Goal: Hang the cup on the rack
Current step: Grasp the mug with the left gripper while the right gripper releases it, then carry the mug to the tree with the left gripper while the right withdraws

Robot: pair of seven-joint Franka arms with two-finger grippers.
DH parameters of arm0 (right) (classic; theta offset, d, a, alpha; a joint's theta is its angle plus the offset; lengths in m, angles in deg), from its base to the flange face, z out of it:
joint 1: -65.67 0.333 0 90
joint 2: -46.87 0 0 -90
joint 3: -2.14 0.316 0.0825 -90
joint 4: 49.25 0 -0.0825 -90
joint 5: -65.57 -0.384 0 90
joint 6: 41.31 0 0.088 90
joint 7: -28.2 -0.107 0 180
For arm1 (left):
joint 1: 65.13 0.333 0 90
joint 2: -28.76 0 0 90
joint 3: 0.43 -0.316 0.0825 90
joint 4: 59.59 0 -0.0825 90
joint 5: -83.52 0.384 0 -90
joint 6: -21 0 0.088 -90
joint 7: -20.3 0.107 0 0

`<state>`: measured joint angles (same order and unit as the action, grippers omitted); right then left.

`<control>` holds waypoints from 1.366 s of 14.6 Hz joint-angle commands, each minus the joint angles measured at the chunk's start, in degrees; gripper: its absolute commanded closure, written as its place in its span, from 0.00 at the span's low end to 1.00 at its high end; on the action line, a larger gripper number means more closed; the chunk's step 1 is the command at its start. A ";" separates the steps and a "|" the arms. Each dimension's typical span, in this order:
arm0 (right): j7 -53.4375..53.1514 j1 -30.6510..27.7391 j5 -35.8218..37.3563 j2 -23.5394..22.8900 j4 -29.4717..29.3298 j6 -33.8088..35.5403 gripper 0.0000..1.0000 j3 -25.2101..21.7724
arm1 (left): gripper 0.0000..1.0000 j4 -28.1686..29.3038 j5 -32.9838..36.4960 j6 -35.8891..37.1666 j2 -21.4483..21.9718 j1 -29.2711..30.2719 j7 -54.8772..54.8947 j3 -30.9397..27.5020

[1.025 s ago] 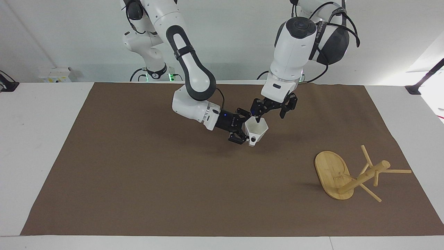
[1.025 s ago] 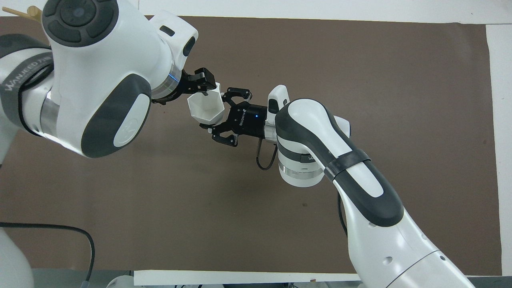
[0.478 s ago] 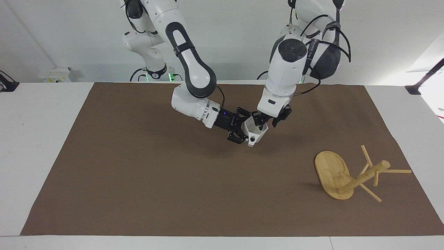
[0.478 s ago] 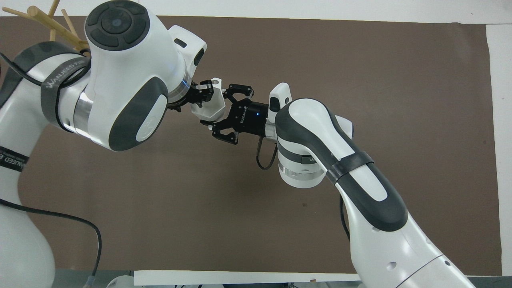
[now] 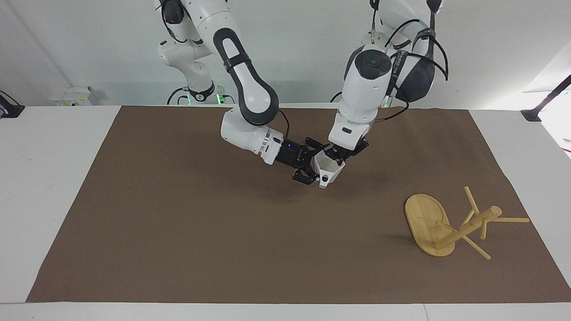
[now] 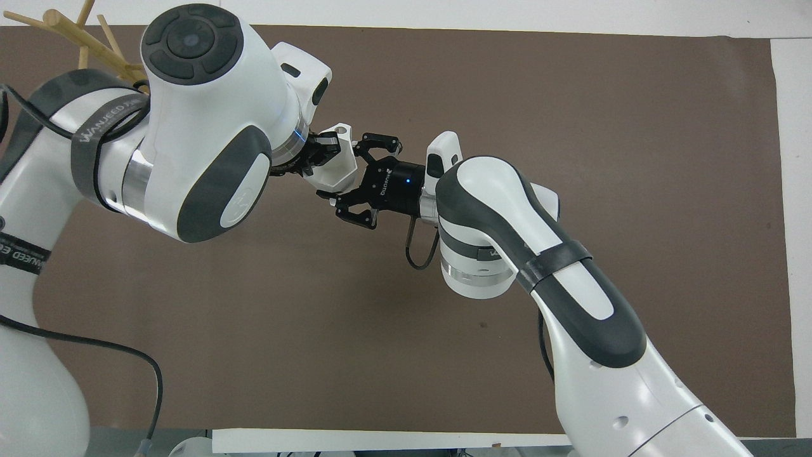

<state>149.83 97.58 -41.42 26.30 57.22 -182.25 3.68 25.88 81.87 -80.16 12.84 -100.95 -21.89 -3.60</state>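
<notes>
The white faceted cup [image 5: 331, 168] hangs in the air over the middle of the brown mat, its small hole pointing away from the robots. My right gripper [image 5: 317, 168] is shut on the cup's sides; it also shows in the overhead view [image 6: 342, 176]. My left gripper [image 5: 337, 156] comes down from above and is closed on the cup's rim, one finger inside. The cup [image 6: 335, 170] shows between both grippers in the overhead view. The bamboo rack [image 5: 464, 228] stands upright near the left arm's end, farther from the robots than the cup.
The brown mat [image 5: 178, 214] covers most of the white table. The rack's oval base [image 5: 426, 220] lies flat on the mat and its pegs [image 5: 508, 219] stick out sideways. In the overhead view only the rack's post and pegs [image 6: 82, 38] show past the left arm.
My left gripper has come down onto the cup's rim and its fingers have drawn together. The right gripper and the cup have barely moved. The rack has not moved.
</notes>
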 commanded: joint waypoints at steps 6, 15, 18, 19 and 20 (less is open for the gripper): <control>-2.19 -3.68 0.72 4.47 2.77 1.45 0.00 -0.22 | 1.00 2.07 0.16 -3.96 0.98 1.44 -5.62 -1.31; -4.20 -38.74 47.97 5.71 -0.46 39.75 0.00 -0.49 | 1.00 36.21 0.34 -52.14 13.18 10.50 -3.52 -1.14; -13.92 -42.63 63.78 8.95 -4.07 43.46 0.00 -0.75 | 1.00 49.66 0.34 -74.81 16.09 11.73 -3.51 -1.14; -18.40 -42.90 67.58 10.01 -5.04 44.86 0.00 -0.75 | 1.00 53.19 0.42 -81.85 16.62 12.34 -3.51 -1.05; -24.71 -42.81 71.27 10.80 -7.13 47.40 0.00 -0.75 | 1.00 54.87 0.42 -86.96 16.62 13.30 -3.60 -0.96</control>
<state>135.41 54.23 22.88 34.49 52.70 -137.38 2.07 73.09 82.00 -157.07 25.60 -89.45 -26.23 -5.08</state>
